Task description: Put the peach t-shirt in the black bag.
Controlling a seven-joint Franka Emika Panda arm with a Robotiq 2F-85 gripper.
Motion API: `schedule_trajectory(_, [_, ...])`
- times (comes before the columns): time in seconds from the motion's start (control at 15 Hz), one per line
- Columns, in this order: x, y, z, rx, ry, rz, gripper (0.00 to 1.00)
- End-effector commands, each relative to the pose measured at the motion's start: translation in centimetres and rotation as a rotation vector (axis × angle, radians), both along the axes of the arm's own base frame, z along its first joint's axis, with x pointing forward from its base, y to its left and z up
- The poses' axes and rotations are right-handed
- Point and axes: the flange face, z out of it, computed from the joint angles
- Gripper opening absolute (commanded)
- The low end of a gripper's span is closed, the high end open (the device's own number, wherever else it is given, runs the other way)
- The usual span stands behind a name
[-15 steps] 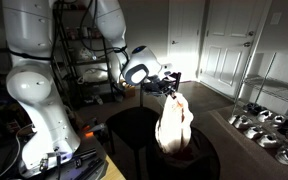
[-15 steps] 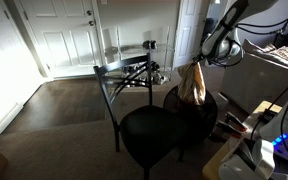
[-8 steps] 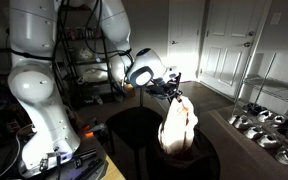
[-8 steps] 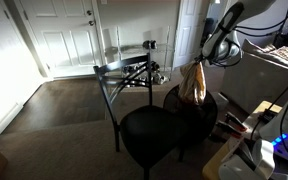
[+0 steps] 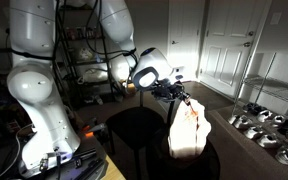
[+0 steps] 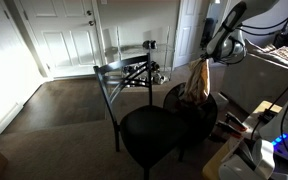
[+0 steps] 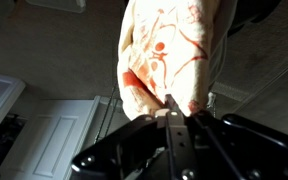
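The peach t-shirt (image 5: 187, 128) with red print hangs bunched from my gripper (image 5: 180, 93), which is shut on its top. In an exterior view it hangs (image 6: 195, 84) above a round dark opening (image 6: 189, 103), which may be the black bag. In the wrist view the shirt (image 7: 171, 45) fills the upper middle and my gripper (image 7: 168, 103) pinches its edge between closed fingers. The bag's dark body (image 5: 144, 130) lies below and beside the shirt.
A black round chair seat (image 6: 152, 132) with a metal frame stands in front of the bag. White doors (image 6: 66, 35) are behind. A wire rack with shoes (image 5: 264, 128) stands to one side. The robot base (image 5: 46, 151) is close by.
My gripper has carried the hanging shirt a little sideways, further over the dark opening. It stays shut on the shirt.
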Motion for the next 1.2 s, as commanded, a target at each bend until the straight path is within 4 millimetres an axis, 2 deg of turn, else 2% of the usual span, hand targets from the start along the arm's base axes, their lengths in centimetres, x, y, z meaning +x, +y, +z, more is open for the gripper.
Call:
schedule_trajectory(0.0, [0.3,0.7,-0.3,0.001,-0.016,0.008,0.02])
schedule_trajectory(0.13, [0.5,0.9,-0.5,0.000,-0.011,0.018,0.02])
schedule_trajectory(0.2, [0.5,0.9,-0.6,0.002,-0.006,0.012,0.32])
schedule_trajectory(0.33, [0.6,1.0,-0.6,0.005,-0.001,0.016,0.38])
schedule_trajectory(0.53, [0.8,1.1,-0.5,0.004,-0.002,0.020,0.58])
schedule_trajectory(0.8, [1.2,2.4,-0.4,0.012,-0.002,0.053,0.84])
schedule_trajectory(1.0, [1.4,3.9,-0.6,0.016,0.004,0.102,0.99])
schedule_trajectory(1.13, [1.6,4.9,-0.9,0.021,0.008,0.146,1.00])
